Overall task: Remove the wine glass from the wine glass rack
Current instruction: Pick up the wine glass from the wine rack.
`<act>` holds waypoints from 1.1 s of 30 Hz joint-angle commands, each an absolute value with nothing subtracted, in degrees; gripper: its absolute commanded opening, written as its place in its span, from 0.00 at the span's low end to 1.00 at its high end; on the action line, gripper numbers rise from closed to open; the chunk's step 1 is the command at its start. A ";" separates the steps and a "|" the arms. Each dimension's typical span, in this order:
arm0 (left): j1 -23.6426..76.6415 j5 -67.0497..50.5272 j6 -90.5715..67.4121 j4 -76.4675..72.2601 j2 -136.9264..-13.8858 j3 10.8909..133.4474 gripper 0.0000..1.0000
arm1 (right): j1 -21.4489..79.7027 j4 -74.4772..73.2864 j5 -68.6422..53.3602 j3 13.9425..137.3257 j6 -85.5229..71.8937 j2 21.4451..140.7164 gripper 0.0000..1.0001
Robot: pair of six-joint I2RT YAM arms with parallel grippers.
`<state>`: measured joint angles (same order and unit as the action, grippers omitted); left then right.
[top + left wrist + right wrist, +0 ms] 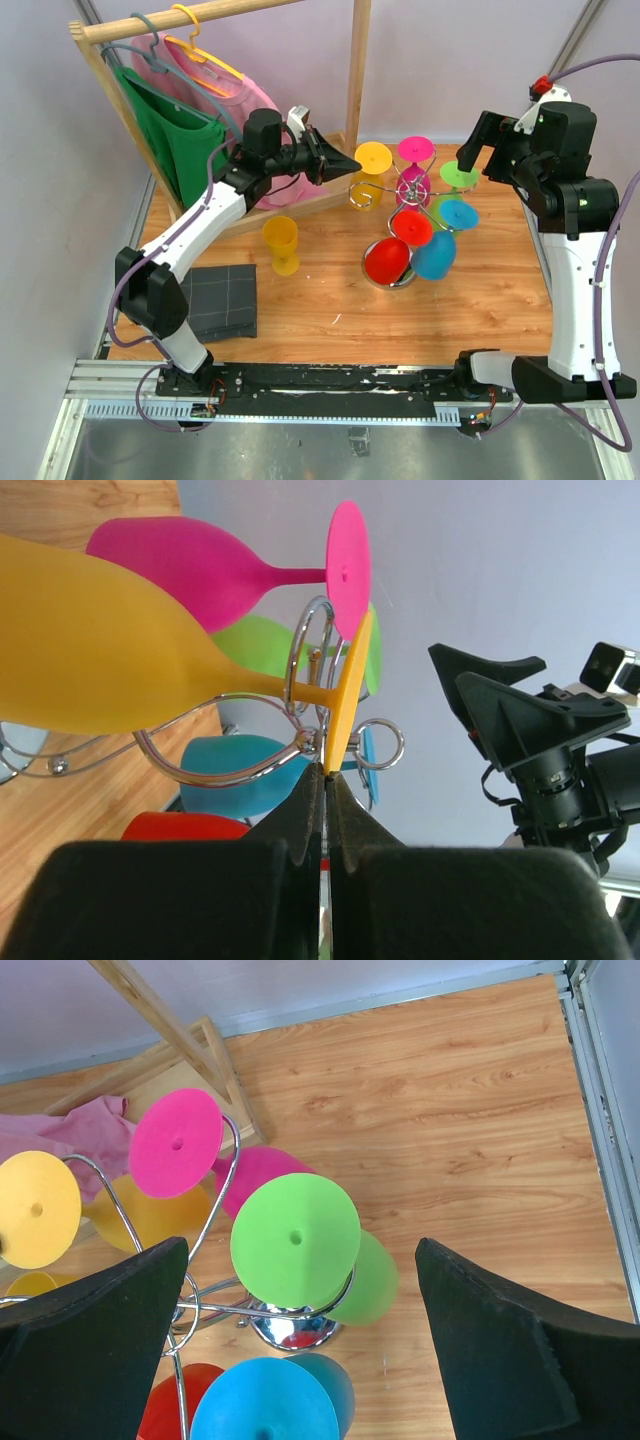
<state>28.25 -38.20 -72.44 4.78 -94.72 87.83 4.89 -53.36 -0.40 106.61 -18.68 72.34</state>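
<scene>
The left gripper pinches the yellow wine glass by its foot.
It hangs at ten o'clock on the wine glass rack; the right gripper is spread wide above the green glass at two o'clock.

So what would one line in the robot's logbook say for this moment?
left gripper: shut on yellow wine glass's foot | glass: hanging on wine glass rack | right gripper: open above green wine glass
</scene>
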 commanded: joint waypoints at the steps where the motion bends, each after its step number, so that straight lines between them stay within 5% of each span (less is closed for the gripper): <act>1: 27.99 -38.64 -73.81 4.62 -94.42 90.83 0.00 | 3.93 -52.10 0.04 106.24 -19.38 71.10 0.99; 33: 27.96 -36.58 -78.19 5.93 -96.68 94.83 0.00 | 3.91 -52.16 0.02 105.99 -19.45 70.01 0.99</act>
